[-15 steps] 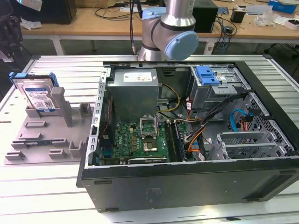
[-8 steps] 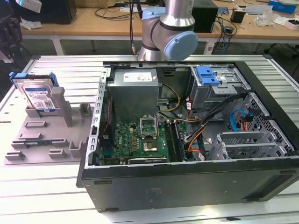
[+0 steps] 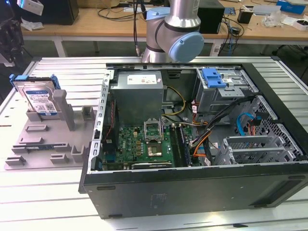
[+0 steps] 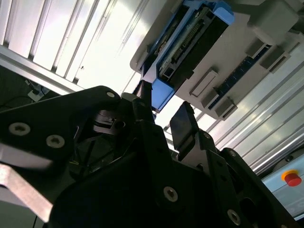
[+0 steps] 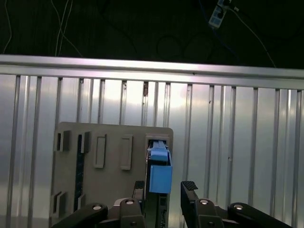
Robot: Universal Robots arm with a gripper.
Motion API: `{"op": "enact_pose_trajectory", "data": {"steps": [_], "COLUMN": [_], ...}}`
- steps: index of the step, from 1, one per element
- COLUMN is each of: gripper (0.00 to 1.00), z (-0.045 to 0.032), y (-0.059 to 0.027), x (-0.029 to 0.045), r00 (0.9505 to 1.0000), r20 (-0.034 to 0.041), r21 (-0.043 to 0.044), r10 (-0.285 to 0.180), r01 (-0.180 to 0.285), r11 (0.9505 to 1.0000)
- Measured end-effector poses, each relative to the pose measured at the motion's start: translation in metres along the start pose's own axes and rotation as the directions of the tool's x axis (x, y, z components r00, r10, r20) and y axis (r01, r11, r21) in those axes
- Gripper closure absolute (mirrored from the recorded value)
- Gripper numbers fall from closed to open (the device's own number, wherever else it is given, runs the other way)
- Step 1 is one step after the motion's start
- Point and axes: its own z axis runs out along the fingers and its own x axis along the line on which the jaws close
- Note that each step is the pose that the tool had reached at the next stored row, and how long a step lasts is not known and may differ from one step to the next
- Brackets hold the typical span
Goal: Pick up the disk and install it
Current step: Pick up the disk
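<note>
- In the exterior view we see soft, even light from above; the ribbed metal table is bright but free of harsh glare.
- The open computer case holds shade along its dark near wall and in its corners.
- In the second wrist view the table's ribs burn out to plain white, and against them the gripper is nearly a black silhouette.
- The disk is dark on its facing side there; only its blue frame catches light.
- In the first wrist view we note streaks of glare along the table, a matte grey holder plate, and near-black background beyond the table's edge.
</note>
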Motion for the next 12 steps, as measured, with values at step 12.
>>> {"op": "enact_pose_trajectory", "data": {"steps": [12], "gripper": [0.56], "z": [0.0062], "y": [-0.0040], "x": [0.0050], "r00": [1.0000], "r20": [0.0000], "r21": [0.0000], "r10": [0.000], "r01": [0.000], "r11": [1.0000]}}
